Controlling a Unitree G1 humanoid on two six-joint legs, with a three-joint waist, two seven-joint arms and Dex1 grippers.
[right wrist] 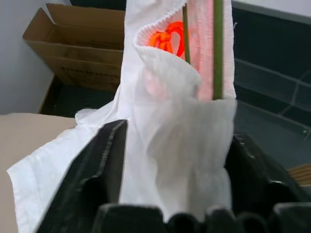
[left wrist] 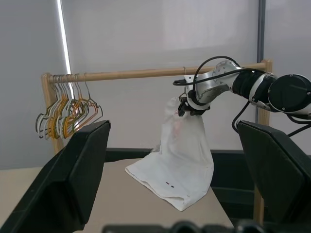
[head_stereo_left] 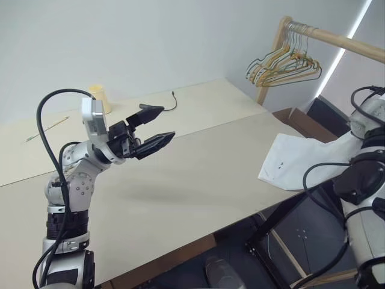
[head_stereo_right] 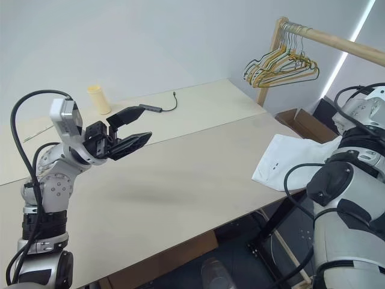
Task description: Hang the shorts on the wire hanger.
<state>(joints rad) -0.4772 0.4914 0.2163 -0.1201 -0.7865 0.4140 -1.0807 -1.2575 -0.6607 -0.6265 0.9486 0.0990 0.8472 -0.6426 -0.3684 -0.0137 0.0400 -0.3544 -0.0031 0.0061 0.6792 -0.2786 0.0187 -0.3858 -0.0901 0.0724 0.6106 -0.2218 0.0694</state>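
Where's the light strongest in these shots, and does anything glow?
Left wrist view: a bright vertical strip of light behind the bunch of hangers. Right wrist view: a bright orange-red cord, not a glow, shows in the shorts' open waistband. Head views: the table is evenly lit.

A pale beige table (head_stereo_left: 198,174) carries everything, with a seam running from nine o'clock toward three. At eleven o'clock stands a yellowish cup (head_stereo_left: 100,98), a thin stick (head_stereo_left: 48,129) lies at ten, and a dark cable (head_stereo_left: 170,103) curls near twelve. At three o'clock the lower part of the white shorts (head_stereo_left: 289,159) lies over the table's edge, the rest lifted off it.
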